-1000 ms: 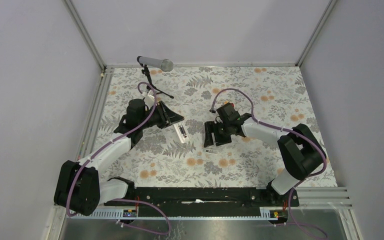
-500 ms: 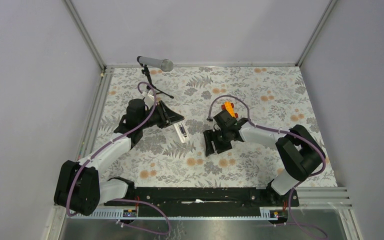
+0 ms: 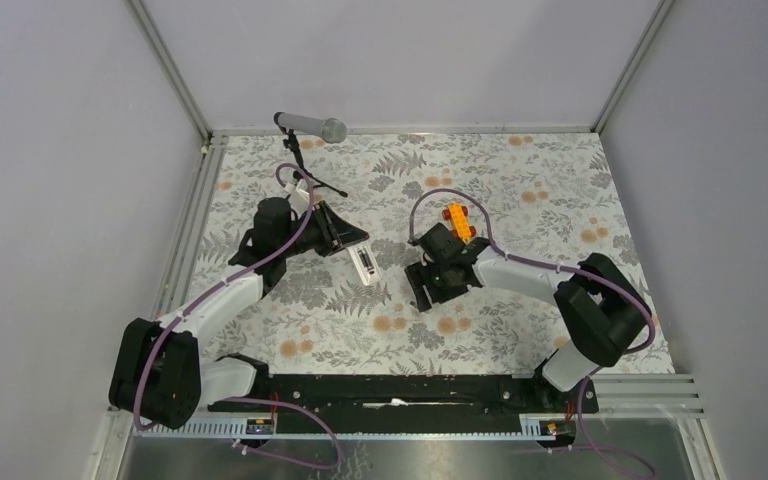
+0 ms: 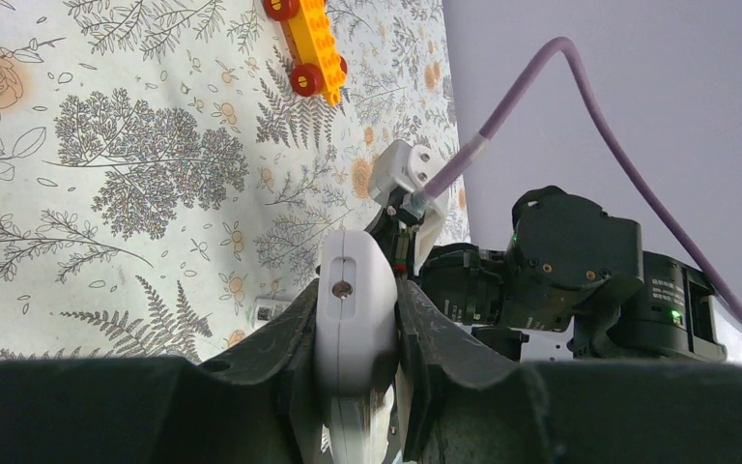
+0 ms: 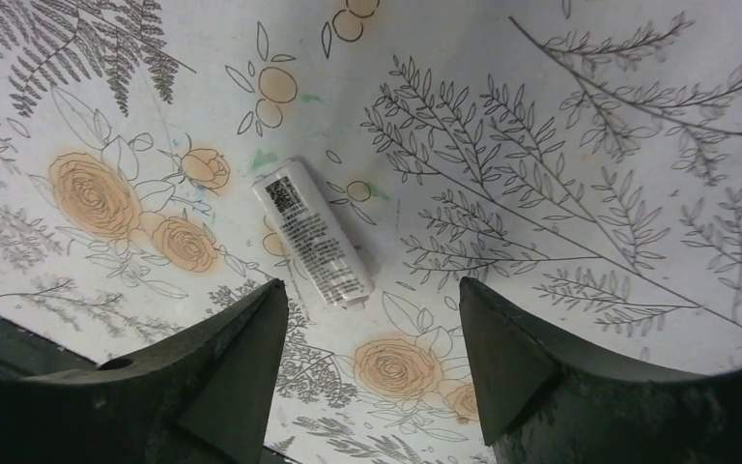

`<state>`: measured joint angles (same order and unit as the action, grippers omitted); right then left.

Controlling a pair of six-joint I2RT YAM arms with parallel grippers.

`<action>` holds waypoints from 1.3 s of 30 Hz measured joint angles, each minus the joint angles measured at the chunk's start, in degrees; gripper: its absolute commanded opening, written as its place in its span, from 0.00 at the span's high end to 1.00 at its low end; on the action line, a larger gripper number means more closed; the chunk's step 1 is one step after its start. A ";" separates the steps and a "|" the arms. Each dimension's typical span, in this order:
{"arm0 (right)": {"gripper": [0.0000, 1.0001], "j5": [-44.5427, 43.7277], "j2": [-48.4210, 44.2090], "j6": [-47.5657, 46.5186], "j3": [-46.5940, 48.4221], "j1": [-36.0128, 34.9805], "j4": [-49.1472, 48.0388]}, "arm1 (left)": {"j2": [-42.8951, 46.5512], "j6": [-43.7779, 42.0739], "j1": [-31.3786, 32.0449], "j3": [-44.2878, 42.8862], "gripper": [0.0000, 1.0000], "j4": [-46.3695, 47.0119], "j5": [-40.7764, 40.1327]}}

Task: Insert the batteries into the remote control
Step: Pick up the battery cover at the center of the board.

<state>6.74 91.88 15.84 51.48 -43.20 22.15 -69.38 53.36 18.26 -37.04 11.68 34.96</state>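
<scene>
On the table [image 3: 550,190], the remote control [image 3: 364,267] sits left of centre, between the jaws of the left gripper [image 3: 355,250]. To its right, the right gripper [image 3: 420,290] hangs over a cover piece [image 5: 314,232] lying on the table. A toy car [image 3: 457,219] lies just behind that gripper, and a microphone [image 3: 310,125] stands at the far left.

The left arm [image 3: 222,300] stretches forward, its left gripper [image 3: 348,243] clamped on the remote control [image 3: 364,266]. The right arm [image 3: 530,272] bends inward, right gripper [image 3: 427,284] pointing down, jaws parted.
</scene>
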 measured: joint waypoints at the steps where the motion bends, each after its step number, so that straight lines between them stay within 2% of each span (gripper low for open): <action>1: 0.27 -1.33 0.04 -0.74 0.37 -0.37 0.33 | 0.00 -0.02 0.00 0.00 1.00 0.00 0.00; 4: 0.27 -4.35 0.57 -3.43 1.77 -2.97 1.33 | 0.00 -0.04 -0.07 0.00 1.00 -0.04 -0.02; 10: 0.30 -4.61 3.67 -7.76 3.34 -7.54 2.12 | 0.02 -0.50 -0.79 0.00 1.00 -0.33 -0.02; 18: 0.54 -6.73 6.88 -10.05 6.86 -7.96 4.72 | 0.02 -1.07 -1.75 0.00 1.00 -1.68 -0.02; 26: 0.52 -10.56 8.52 -11.34 8.70 -10.29 7.32 | 1.75 -1.36 -3.72 0.09 1.00 -2.05 -0.04; 32: 0.68 -10.64 8.52 -11.72 8.79 -11.04 8.59 | 4.04 -2.23 -5.44 0.74 1.00 -2.69 -0.31; 39: 0.72 -13.70 8.46 -8.76 8.94 -11.17 8.72 | 4.52 -3.85 -6.16 2.01 1.00 -5.07 -0.96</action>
<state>-6.96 100.33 7.07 60.42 -54.37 30.87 -64.86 49.52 12.10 -35.03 6.61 34.00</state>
